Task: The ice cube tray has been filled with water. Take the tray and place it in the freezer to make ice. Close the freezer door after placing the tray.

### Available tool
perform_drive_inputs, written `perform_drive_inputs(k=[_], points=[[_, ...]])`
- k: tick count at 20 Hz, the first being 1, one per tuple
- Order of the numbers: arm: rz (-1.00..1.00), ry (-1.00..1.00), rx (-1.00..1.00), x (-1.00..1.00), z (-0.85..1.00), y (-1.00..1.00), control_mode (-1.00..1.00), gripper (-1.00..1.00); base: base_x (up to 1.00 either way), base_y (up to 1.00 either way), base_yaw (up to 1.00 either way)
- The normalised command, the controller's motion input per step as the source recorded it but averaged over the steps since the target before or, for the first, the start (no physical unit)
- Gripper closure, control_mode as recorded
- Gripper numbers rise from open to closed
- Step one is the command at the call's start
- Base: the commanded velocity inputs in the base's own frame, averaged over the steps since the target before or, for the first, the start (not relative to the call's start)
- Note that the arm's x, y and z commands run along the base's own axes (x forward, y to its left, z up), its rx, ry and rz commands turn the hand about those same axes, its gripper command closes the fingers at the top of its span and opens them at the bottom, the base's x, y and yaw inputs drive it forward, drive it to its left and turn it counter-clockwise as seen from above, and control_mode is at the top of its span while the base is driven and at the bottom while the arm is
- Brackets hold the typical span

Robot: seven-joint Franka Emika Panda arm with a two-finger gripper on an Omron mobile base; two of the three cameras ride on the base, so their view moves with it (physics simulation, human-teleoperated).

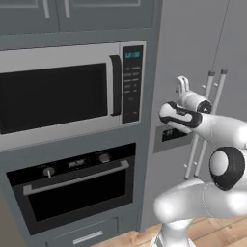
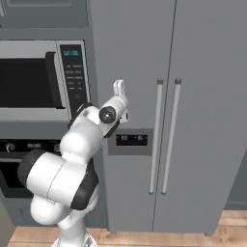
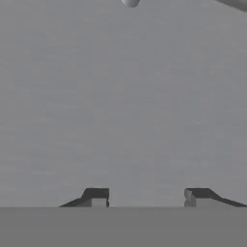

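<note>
tool [image 2: 119, 87] apparently near freezer door [image 2: 132, 58], empty

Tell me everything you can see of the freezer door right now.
The freezer door is a tall, narrow, matte grey panel, the left half of a two-door fridge, and it is shut. A long vertical silver bar handle runs along its right edge, beside the other door's handle. A dark rectangular dispenser recess sits at mid-height. The gripper points at the panel above the recess; contact can't be told.
</note>
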Motion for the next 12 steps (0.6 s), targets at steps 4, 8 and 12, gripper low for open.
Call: perform_drive_inputs(k=[4,8,12], points=[[0.31,0.0,0.1,0.66,0.02,-0.02,-1.0,-1.0,0.0,0.0,0.0],[0.2,0.0,0.01,0.15,0.0,0.0,-1.0,-1.0,0.0,0.0,0.0],[0.02,-0.01,0.0,-0.27,0.2,0.0,-1.0,-1.0,0.0,0.0,0.0]])
